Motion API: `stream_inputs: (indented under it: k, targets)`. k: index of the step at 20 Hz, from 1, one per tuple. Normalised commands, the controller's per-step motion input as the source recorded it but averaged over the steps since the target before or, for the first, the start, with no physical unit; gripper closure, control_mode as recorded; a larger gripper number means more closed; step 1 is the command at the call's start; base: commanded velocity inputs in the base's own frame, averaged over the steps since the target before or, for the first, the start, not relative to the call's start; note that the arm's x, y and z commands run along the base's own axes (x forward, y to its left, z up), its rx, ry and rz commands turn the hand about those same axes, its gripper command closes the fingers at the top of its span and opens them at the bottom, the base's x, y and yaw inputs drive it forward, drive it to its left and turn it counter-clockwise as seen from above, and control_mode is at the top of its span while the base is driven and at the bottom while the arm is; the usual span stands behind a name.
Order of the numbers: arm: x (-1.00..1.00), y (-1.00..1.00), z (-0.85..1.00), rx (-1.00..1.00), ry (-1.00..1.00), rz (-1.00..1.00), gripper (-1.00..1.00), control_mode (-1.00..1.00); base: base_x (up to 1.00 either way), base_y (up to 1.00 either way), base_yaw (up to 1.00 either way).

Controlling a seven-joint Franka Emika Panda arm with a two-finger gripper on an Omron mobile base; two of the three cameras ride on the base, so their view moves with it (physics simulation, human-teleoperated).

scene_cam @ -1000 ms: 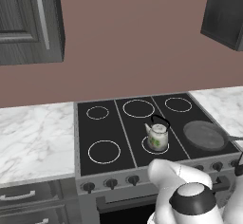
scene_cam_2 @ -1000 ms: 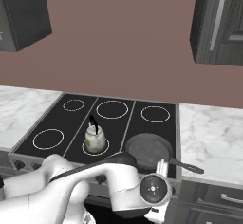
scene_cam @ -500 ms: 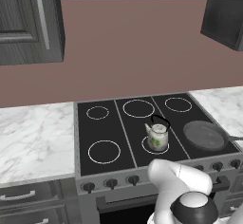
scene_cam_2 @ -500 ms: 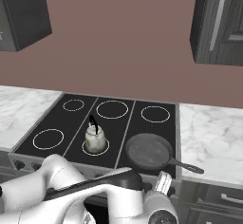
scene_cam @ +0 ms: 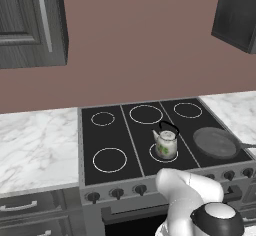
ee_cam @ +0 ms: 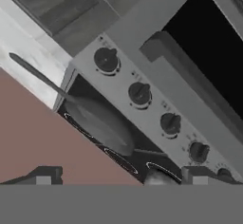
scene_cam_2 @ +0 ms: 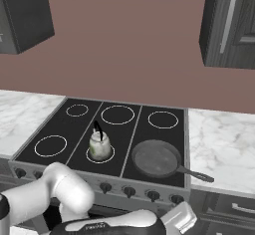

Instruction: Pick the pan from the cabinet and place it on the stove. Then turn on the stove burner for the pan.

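The pan sits on the stove, flat over the front-right stove burner, its thin handle pointing off toward 4 o'clock in the right base view, out over the marble table. Nothing lies in the pan; its dark floor shows bare. Just beside it at 9 o'clock, a small white floral kettle stands upright on the front-centre ring, apart from the pan. The pincer is spread wide and pinches nothing; in the hand view its tips rise before the row of dark knobs, with the pan seen edge-on past them. The cabinet hangs at 1 o'clock above the stove, its silver bar handle vertical.
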Motion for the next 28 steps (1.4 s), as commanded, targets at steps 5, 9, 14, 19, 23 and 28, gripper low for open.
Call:
stream_inputs:
  k: [5,9,14,19,23,28]
  targets:
    - [0.04,0.0,0.0,0.44,-0.12,-0.29,-1.0,-1.0,0.0,0.0,0.0]
    - [0.25,0.0,-0.05,0.42,-0.06,-0.27,-1.0,-1.0,0.0,0.0,0.0]
    - [0.38,0.02,-0.1,0.33,-0.02,-0.23,-1.0,-1.0,0.0,0.0,0.0]
    - [0.24,0.11,-0.11,0.1,0.0,-0.14,-1.0,-1.0,0.0,0.0,0.0]
    - [0.04,0.0,-0.07,-0.03,0.0,0.0,-1.0,-1.0,0.0,0.0,0.0]
    - [0.21,0.0,-0.23,-0.06,-0.01,0.0,-1.0,-1.0,0.0,0.0,0.0]
